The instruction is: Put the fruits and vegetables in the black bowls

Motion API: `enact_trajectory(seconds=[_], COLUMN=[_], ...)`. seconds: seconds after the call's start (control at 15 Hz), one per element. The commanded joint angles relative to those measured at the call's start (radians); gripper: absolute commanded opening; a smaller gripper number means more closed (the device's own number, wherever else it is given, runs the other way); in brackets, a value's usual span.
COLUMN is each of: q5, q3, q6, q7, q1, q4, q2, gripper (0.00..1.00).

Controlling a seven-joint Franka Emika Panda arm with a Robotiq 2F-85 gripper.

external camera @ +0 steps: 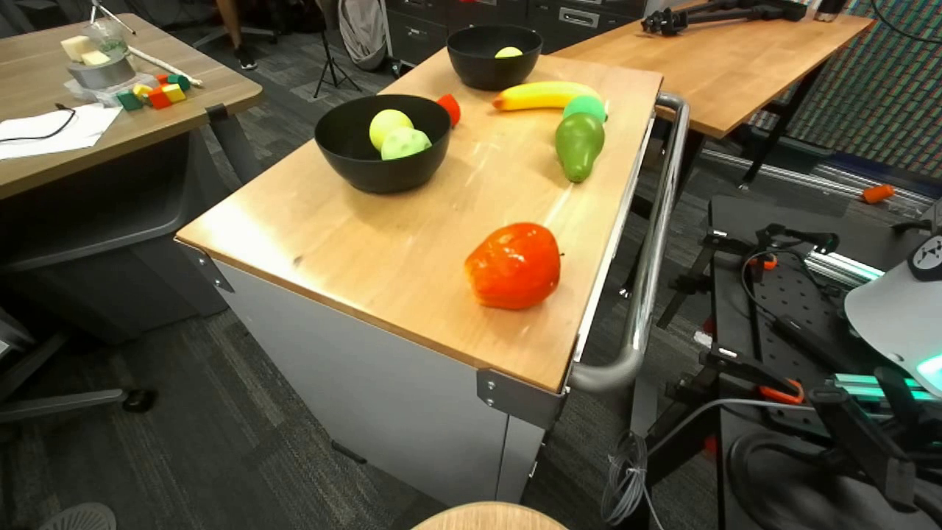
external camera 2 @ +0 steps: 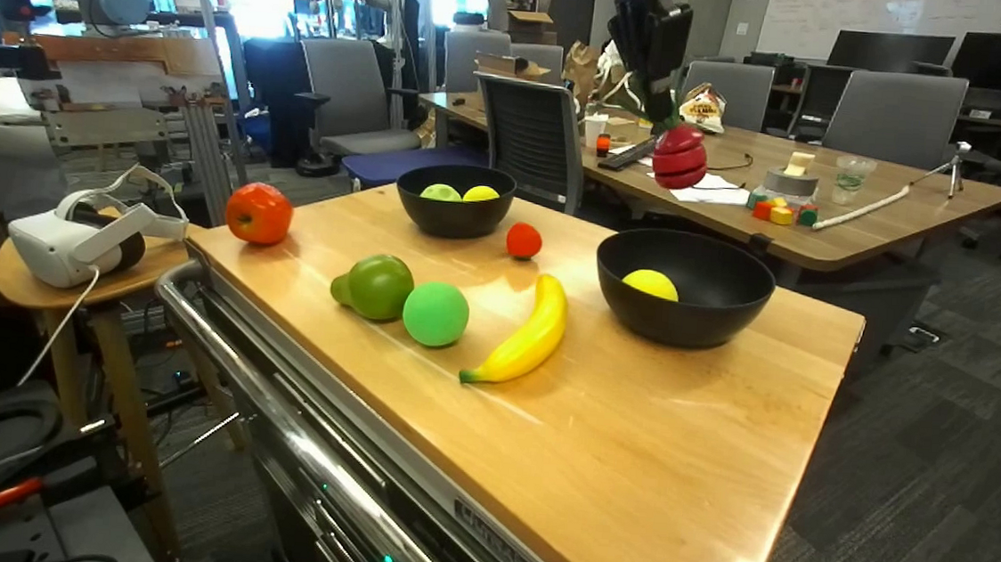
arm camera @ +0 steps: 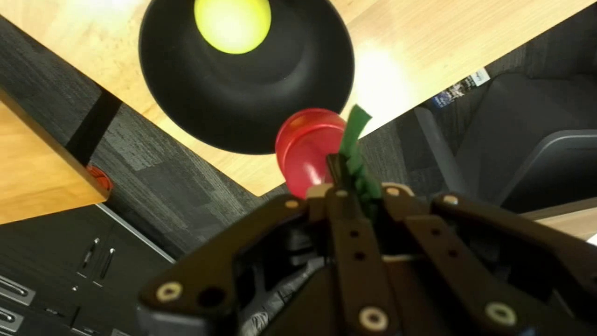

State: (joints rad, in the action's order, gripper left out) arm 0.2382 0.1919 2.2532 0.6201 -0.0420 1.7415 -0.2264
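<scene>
1. End effector: jaws pinched together on the leafy green top of a red radish-like vegetable, which hangs clear of the worktop. Probably light and hard-bodied, but the leaves look flexible, so it may swing or slip; its round body would give a steadier hold.
2. Red apple: leftmost fruit in an exterior view, well apart from the rest. Bulky and glossy, likely light but slick; take it squarely around its middle, with a wide spread.
3. Green avocado: lying on its side, narrow neck to the left. Likely stiff and smooth; grip just behind the neck.
4. Round green fruit: just beside the avocado; whether they touch I cannot tell. It could roll, so centre the hold.
5. Smaller black bowl: upright, with a pale green piece and a yellow piece inside.
6. Small red fruit: on the worktop, to the right of that bowl. Probably rolls easily; pinch it across its widest part.
7. Yellow banana: lying right of the round green fruit. It looks rigid; grasp across the curve's midpoint for balance.
8. Larger black bowl: upright, one round yellow fruit inside. The wrist view shows the red radish-like vegetable overlapping its rim, so it probably must move inward before release.
</scene>
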Motion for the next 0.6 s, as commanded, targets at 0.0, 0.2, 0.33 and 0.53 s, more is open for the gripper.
enact_trajectory(seconds=[0.0, 0.2, 0.33, 0.53], q5=[0.007, 0.014, 0.010, -0.001], q3=[0.008, 0.022, 0.024, 0.016], q6=[-0.078, -0.123, -0.139, -0.155], q7=[0.026, 0.053, 0.077, 0.096], q1=[-0.010, -0.002, 0.005, 0.015], q4=[-0.113, -0.142, -0.154, -0.161], q2=[-0.110, -0.168, -0.191, -0.188], gripper=[0.01, 0.01, 0.31, 0.47])
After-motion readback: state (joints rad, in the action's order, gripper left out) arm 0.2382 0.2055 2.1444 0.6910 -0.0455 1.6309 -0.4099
